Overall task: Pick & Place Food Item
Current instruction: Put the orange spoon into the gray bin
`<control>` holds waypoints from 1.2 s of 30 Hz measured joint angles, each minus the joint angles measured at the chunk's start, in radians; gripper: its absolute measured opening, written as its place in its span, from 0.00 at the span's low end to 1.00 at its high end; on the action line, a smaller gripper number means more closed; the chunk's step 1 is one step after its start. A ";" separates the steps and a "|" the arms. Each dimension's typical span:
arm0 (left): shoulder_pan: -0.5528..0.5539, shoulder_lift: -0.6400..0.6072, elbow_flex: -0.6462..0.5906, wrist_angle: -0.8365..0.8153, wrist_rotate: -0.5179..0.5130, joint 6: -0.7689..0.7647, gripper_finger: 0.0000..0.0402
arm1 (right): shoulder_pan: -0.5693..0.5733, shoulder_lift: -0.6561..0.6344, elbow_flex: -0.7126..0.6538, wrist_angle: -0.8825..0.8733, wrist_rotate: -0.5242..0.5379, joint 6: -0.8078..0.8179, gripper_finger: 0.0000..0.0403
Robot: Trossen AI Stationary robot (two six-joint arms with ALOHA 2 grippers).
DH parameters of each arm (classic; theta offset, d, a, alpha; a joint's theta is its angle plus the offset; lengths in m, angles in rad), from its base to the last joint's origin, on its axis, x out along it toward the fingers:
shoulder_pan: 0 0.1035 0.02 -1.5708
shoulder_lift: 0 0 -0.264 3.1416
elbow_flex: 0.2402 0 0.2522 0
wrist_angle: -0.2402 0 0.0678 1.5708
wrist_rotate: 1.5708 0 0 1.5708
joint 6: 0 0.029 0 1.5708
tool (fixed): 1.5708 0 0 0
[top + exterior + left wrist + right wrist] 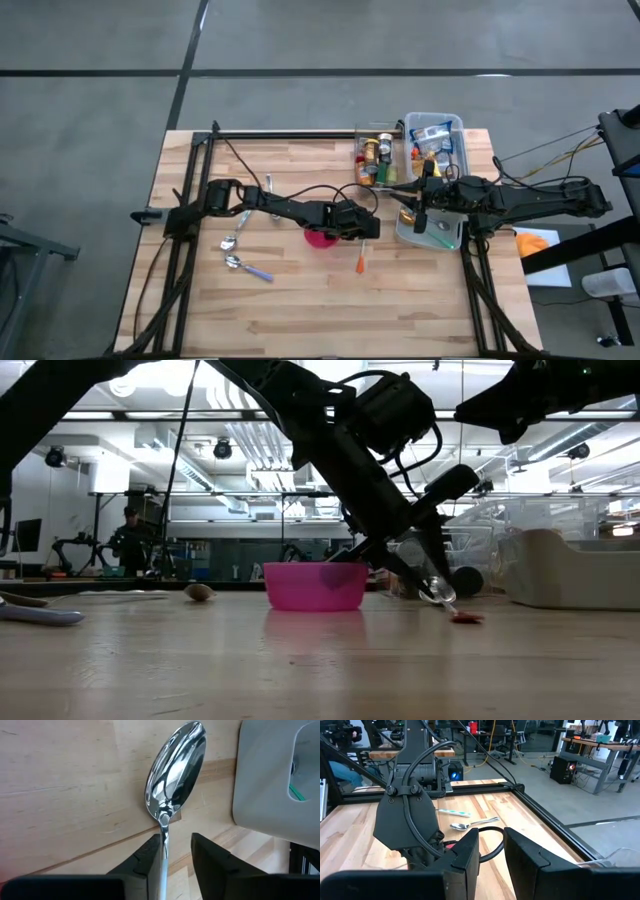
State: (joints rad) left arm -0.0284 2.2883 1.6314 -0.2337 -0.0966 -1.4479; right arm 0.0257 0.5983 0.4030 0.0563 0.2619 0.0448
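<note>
Left claw (176,851) around shiny spoon (175,770)

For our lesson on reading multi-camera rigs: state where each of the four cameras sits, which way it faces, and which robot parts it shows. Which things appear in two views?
High view: overhead, facing down; table, both arms.
Low view: table-top level, facing the room; pink bowl, left arm above.
Left wrist view: on the left arm, facing past the left tool at a spoon.
Right wrist view: on the right arm, facing past the right tool at the left arm.
Shared: pink bowl, high and low; that spoon, low and left wrist.
</note>
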 joint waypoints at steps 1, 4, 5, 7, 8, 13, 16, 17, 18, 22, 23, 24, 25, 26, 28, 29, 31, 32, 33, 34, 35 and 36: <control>0.000 0.000 0.000 0.000 0.000 0.000 0.29 | 0.000 0.000 0.000 0.000 0.000 0.000 0.21; 0.000 0.000 0.004 0.000 0.000 0.012 0.31 | 0.000 0.000 0.000 0.000 0.000 0.000 0.21; 0.000 -0.001 0.006 0.000 0.001 0.020 0.32 | 0.000 0.000 0.000 0.000 0.000 0.000 0.21; 0.000 -0.011 0.006 0.000 0.001 0.040 0.32 | 0.000 0.000 0.000 0.000 0.000 0.000 0.21; 0.000 -0.016 0.006 0.002 0.001 0.050 0.32 | 0.000 0.000 0.000 0.000 0.000 0.000 0.21; 0.000 -0.053 0.005 -0.008 0.001 0.096 0.32 | 0.000 0.000 0.000 0.000 0.000 0.000 0.21; 0.000 -0.080 0.005 -0.032 -0.008 0.124 0.32 | 0.000 0.000 0.000 0.000 0.000 0.000 0.21; 0.000 -0.092 0.005 -0.048 -0.016 0.134 0.32 | 0.000 0.000 0.000 0.001 0.000 0.000 0.21; 0.000 -0.101 0.005 -0.061 -0.026 0.144 0.32 | 0.000 0.000 0.000 0.000 0.000 0.000 0.21; 0.001 -0.140 0.004 -0.075 -0.106 0.254 0.32 | 0.000 0.000 0.000 0.000 0.000 0.000 0.21; 0.002 -0.148 0.004 -0.074 -0.134 0.306 0.32 | 0.000 0.000 0.000 0.000 0.000 0.000 0.21; 0.004 -0.159 0.004 -0.074 -0.159 0.366 0.32 | 0.000 0.000 0.000 0.000 0.000 0.000 0.21; 0.007 -0.173 0.002 -0.077 -0.171 0.427 0.32 | 0.000 0.000 0.000 0.000 0.000 0.000 0.21; 0.012 -0.182 0.000 -0.078 -0.176 0.490 0.32 | 0.000 0.000 0.000 0.000 0.000 0.000 0.21; 0.023 -0.208 0.000 -0.090 -0.176 0.602 0.32 | 0.000 0.000 0.000 0.000 0.000 0.000 0.21; 0.027 -0.220 0.000 -0.101 -0.177 0.639 0.32 | 0.000 0.000 0.000 0.000 0.000 0.000 0.21; 0.039 -0.244 0.000 -0.122 -0.179 0.695 0.32 | 0.000 0.000 0.000 -0.001 0.000 0.000 0.21; 0.044 -0.255 0.000 -0.128 -0.186 0.726 0.32 | 0.000 0.000 0.000 0.000 0.000 0.000 0.21; 0.047 -0.262 0.000 -0.127 -0.192 0.758 0.32 | 0.000 0.000 0.000 0.000 0.000 0.000 0.21; 0.051 -0.269 0.000 -0.126 -0.200 0.791 0.32 | 0.000 0.000 0.000 0.000 0.000 0.000 0.21; 0.054 -0.277 -0.001 -0.130 -0.203 0.819 0.32 | 0.000 0.001 0.000 0.000 0.000 0.000 0.21; 0.057 -0.281 -0.001 -0.129 -0.203 0.846 0.32 | 0.000 0.001 0.000 0.000 0.000 0.000 0.21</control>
State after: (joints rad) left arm 0.0284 2.0075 1.6302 -0.3626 -0.2996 -0.6015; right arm 0.0257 0.5993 0.4033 0.0559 0.2620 0.0448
